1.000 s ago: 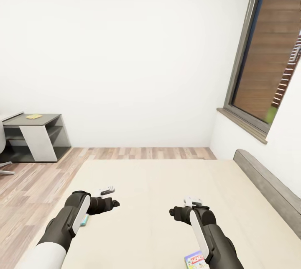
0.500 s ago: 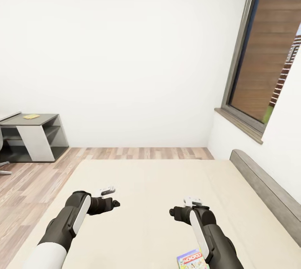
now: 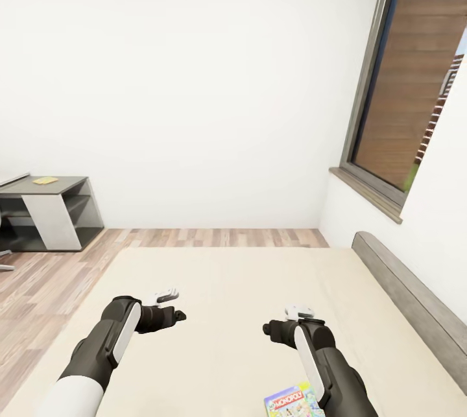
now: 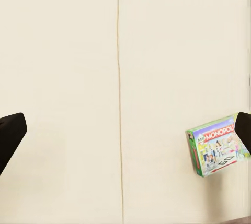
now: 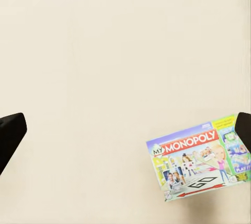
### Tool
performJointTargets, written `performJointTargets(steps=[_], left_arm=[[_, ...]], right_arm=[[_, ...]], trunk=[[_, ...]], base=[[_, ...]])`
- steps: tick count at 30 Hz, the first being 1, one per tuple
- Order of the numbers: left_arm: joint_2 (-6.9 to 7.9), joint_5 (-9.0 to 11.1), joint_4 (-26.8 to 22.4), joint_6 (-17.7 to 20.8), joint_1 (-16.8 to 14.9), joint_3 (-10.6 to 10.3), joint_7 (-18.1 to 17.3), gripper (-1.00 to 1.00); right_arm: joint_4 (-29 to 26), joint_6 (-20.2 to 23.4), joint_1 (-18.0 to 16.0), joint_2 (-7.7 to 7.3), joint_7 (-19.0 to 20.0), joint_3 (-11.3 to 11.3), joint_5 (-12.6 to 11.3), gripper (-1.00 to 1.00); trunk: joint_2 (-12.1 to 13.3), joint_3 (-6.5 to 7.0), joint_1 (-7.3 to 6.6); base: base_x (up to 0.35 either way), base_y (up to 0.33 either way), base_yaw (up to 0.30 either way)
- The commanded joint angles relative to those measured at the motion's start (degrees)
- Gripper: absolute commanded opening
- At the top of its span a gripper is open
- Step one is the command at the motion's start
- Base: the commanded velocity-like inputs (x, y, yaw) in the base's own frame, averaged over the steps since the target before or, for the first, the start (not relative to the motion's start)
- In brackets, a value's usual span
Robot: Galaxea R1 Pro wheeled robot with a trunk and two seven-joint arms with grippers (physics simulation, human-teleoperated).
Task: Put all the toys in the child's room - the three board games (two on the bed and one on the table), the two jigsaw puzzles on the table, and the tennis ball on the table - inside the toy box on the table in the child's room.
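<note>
A: Largest items first?
B: The bed point(image 3: 259, 300) fills the near scene, headboard at right; the counter point(image 3: 48, 200) stands far left, a yellow sheet point(image 3: 45, 180) on top.
A: The board game?
B: A Monopoly box point(image 5: 201, 164) lies flat on the mattress, near right.
A: The claws?
B: Left claw point(image 4: 125, 130) and right claw point(image 5: 125, 130) hang over the mattress, spread, empty.

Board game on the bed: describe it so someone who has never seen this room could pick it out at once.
Start from the wide beige bed filling the lower half of the head view. The board game lies flat on the mattress at its near edge, beside the right arm. It is the one colourful item there: a green-edged box printed MONOPOLY in white on red.
</note>
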Motion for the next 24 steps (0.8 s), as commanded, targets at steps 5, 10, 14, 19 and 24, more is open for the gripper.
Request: performJointTargets(steps=[5, 10, 14, 19, 24], left_arm=[[-0.03, 0.06, -0.04, 0.30, -0.04, 0.11, -0.13, 1.00], [-0.02, 0.06, -0.04, 0.30, -0.04, 0.11, -0.13, 1.00], [-0.02, 0.06, -0.04, 0.30, -0.04, 0.11, -0.13, 1.00], [-0.01, 0.05, -0.04, 0.30, -0.04, 0.11, -0.15, 1.00], [-0.01, 0.05, -0.04, 0.30, -0.04, 0.11, -0.14, 1.00]], right_arm=[[-0.04, 0.18, -0.04, 0.03, -0.53, -0.05, -0.62, 1.00], [-0.04, 0.18, -0.04, 0.03, -0.49, -0.05, -0.62, 1.00], [-0.04, 0.18, -0.04, 0.03, -0.50, -0.05, -0.62, 1.00], [-0.04, 0.18, -0.04, 0.03, -0.49, -0.05, -0.62, 1.00], [-0.04, 0.18, -0.04, 0.03, -0.49, -0.05, -0.62, 1.00]], trunk=[[-0.10, -0.09, 0.03], [-0.10, -0.09, 0.03], [-0.10, -0.09, 0.03], [-0.10, -0.09, 0.03], [-0.10, -0.09, 0.03]], base=[[0.000, -0.270, 0.000], [0.000, -0.277, 0.000], [0.000, -0.173, 0.000], [0.000, -0.043, 0.000], [0.000, -0.011, 0.000]])
